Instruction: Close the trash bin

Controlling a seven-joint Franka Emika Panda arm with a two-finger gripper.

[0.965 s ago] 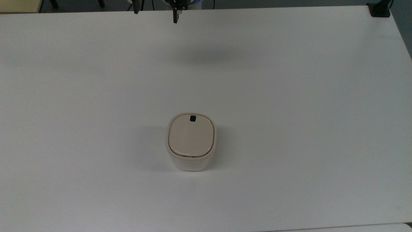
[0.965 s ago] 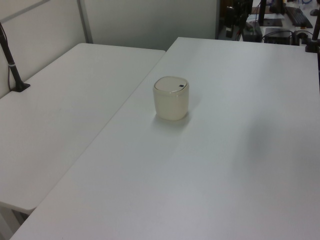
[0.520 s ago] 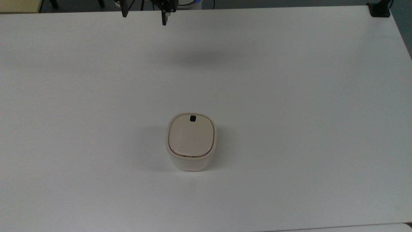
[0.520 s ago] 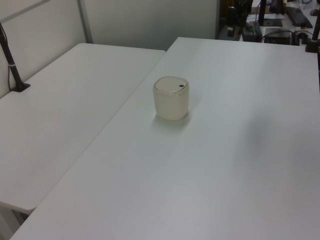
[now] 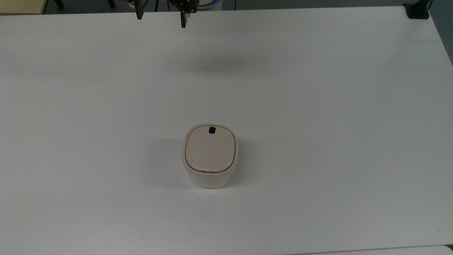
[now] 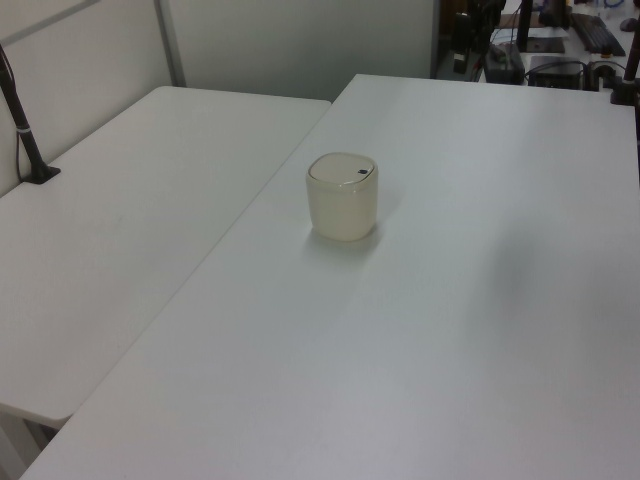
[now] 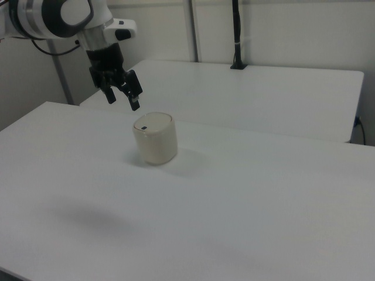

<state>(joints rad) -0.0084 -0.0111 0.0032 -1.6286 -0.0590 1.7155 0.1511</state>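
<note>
The trash bin (image 5: 210, 155) is a small cream-white rounded-square bin near the middle of the white table (image 5: 336, 106). Its flat beige lid (image 5: 210, 150) lies down level with the rim, and its black square button (image 5: 212, 130) is on the side toward the arm. The bin also appears in the left view (image 6: 342, 196) and the right view (image 7: 154, 139). My gripper (image 5: 162, 17) hangs open and empty high over the table's far edge, well away from the bin. In the right view the gripper (image 7: 122, 100) is up and to the right view's left of the bin.
A second white table (image 6: 130, 230) adjoins this one. A black post on a clamp (image 6: 28, 140) stands on it. Another black clamp (image 5: 417, 10) sits at the top view's upper right table corner.
The gripper has shifted toward the top view's left over the last second, then edged slightly back right. The bin and its lid have not moved.
</note>
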